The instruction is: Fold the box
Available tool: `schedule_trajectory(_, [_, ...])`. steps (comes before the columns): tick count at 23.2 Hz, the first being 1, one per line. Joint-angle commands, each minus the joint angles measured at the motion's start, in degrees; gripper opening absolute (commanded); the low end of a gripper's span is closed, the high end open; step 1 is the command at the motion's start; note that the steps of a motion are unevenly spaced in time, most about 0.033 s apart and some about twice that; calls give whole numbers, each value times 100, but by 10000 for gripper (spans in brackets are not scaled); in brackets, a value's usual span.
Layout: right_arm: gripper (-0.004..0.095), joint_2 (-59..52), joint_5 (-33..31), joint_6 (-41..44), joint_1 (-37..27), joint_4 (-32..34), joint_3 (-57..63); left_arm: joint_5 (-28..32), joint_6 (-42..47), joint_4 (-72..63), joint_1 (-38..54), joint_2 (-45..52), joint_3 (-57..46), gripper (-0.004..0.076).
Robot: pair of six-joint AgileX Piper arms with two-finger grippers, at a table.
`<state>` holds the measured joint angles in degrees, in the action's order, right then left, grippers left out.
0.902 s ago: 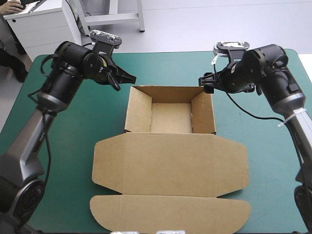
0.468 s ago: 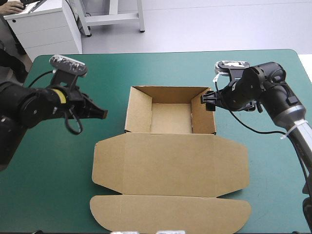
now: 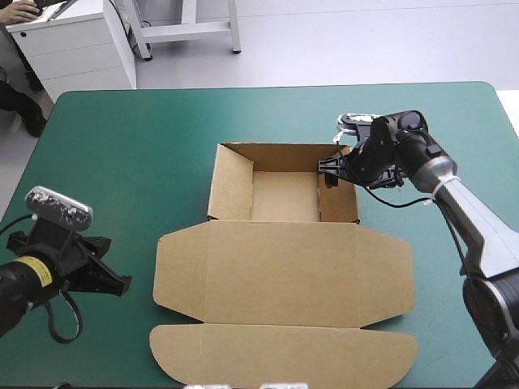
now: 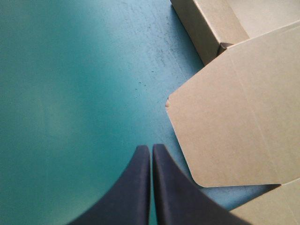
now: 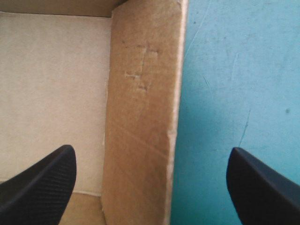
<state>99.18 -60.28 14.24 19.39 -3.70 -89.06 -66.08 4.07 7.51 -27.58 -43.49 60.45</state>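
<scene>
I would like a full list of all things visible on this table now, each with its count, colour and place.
brown cardboard box: one, brown, middle of the table; open tray with raised walls toward the far edge, lid flat toward the near edge.
teal-green table cover: one, teal-green, over the table top, under the box.
left claw: one, two black fingers, shut, over bare cover beside the lid's left flap, apart from the board.
right claw: one, two black fingers, open, astride the tray's right wall, one finger inside the tray and one outside.
</scene>
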Motion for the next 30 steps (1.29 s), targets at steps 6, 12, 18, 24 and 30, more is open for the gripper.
schedule_trajectory(6, [795, 302, 384, -10, -26, 39, -138, 1120, -25, 308, -27, 1232, -1179, -3])
schedule_trajectory(12, [772, 382, 257, -10, -26, 15, -138, 1108, -25, 308, -27, 1646, -1574, -3])
schedule_trajectory(18, [-10, 382, -81, -191, -26, 63, -192, 1119, -25, 308, -27, 1650, -1574, -3])
schedule_trajectory(24, [-20, 382, -574, -453, -257, 1089, -1215, 1131, -25, 339, -27, 1650, -1574, -3])
schedule_trajectory(30, [-20, 382, -712, -521, -1275, 2192, -1834, 1081, 177, 395, -27, 1650, -1574, -3])
